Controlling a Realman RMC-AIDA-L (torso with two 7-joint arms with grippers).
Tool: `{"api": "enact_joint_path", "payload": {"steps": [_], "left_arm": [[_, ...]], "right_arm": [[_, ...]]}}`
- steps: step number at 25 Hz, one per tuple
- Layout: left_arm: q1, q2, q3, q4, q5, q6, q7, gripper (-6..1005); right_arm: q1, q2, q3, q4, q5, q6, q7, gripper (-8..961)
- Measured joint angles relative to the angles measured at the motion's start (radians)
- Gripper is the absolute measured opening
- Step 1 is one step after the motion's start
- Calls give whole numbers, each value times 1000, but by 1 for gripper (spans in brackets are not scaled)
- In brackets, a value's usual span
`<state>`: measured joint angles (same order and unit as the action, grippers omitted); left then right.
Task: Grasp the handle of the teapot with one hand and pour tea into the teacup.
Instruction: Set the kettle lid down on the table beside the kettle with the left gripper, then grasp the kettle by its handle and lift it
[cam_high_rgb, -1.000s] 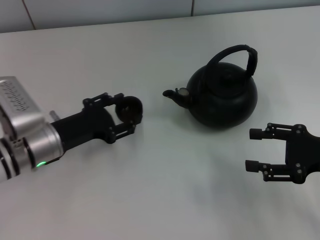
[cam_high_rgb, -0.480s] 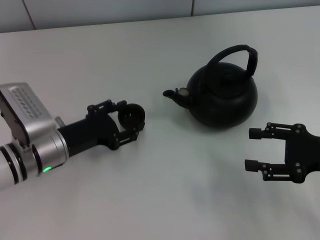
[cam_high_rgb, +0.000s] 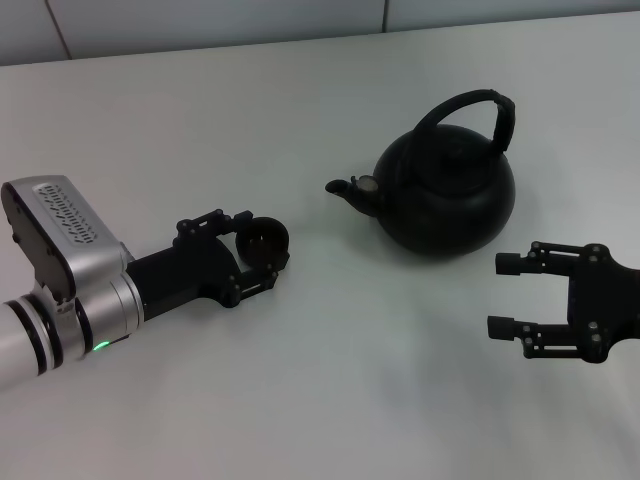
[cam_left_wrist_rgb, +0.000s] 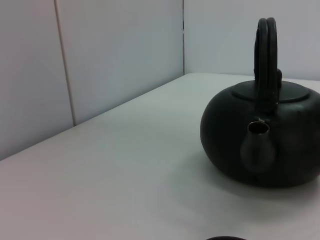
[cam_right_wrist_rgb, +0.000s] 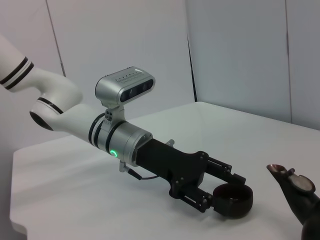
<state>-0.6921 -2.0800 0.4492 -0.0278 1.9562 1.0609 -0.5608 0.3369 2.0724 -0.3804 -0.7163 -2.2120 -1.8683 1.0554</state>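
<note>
The matte black teapot stands on the white table, its spout pointing toward my left arm and its arched handle upright. My left gripper is shut on the small dark teacup, mouth up, low over the table and left of the spout. The right wrist view shows the teacup between the left gripper's fingers. The left wrist view faces the teapot and its handle spout-on. My right gripper is open and empty, in front of and to the right of the teapot.
The white table runs back to a pale tiled wall. The left arm's silver wrist camera housing sits near the table's front left.
My left gripper has moved slightly lower with the teacup. The right gripper has barely shifted. The teapot has not moved.
</note>
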Motion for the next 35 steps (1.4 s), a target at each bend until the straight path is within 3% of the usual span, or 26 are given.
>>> {"api": "enact_joint_path", "payload": {"steps": [14,22,27,34,35], "left_arm": [[0,0,-14,-10,-4,-7,0,690],[3,0,-14,-9,-4,6,-1,831],[73,11,-57,68,-4,188,6,866],[258,20,-43,333,9,576,-90,866],[258,20,-43,333,9,576,-90,866]], "right_arm": [[2,0,0,0,0,0,0,747],[1,2,0,0,0,0,0,747],[0,2,1,1,0,0,0,746],[-3,2,9,1,0,1,-1,746],[-3,2,9,1,0,1,-1,746]]}}
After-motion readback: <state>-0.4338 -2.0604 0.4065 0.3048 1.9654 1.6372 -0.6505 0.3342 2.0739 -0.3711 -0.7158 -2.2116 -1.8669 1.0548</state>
